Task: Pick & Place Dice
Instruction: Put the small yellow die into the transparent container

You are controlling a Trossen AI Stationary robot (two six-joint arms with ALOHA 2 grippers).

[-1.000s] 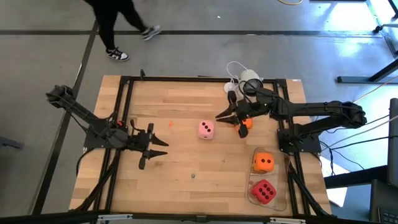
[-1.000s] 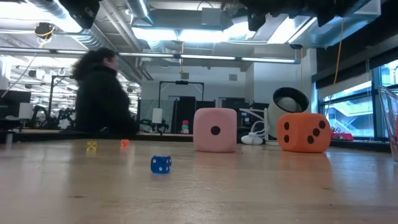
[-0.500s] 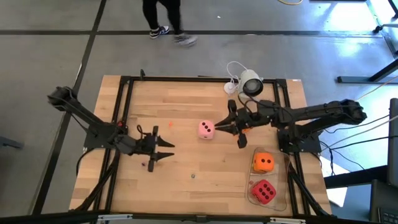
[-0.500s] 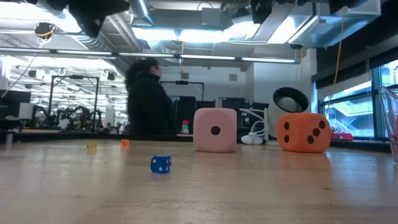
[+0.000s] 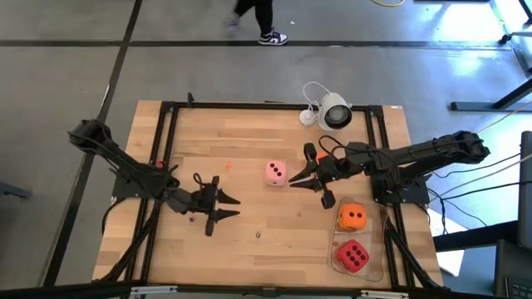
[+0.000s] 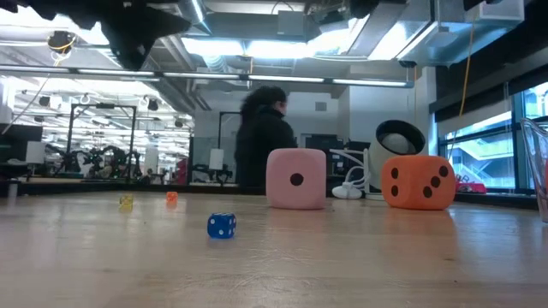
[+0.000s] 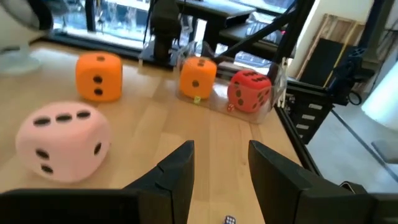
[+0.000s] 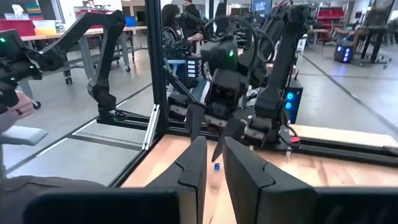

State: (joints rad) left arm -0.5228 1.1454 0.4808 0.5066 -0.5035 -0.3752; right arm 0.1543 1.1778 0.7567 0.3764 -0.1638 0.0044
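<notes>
From above we see the pink die mid-counter. The right gripper sits just beside it, fingers nearly closed, holding nothing. The left gripper is open (nothing in it). An orange die and the red die lie near the right edge.

From the low view, another orange die sits right of the pink one.

The left wrist view shows all four dice.

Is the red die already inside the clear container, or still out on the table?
Inside. The red die sits within the clear container, beside one orange die.
</notes>
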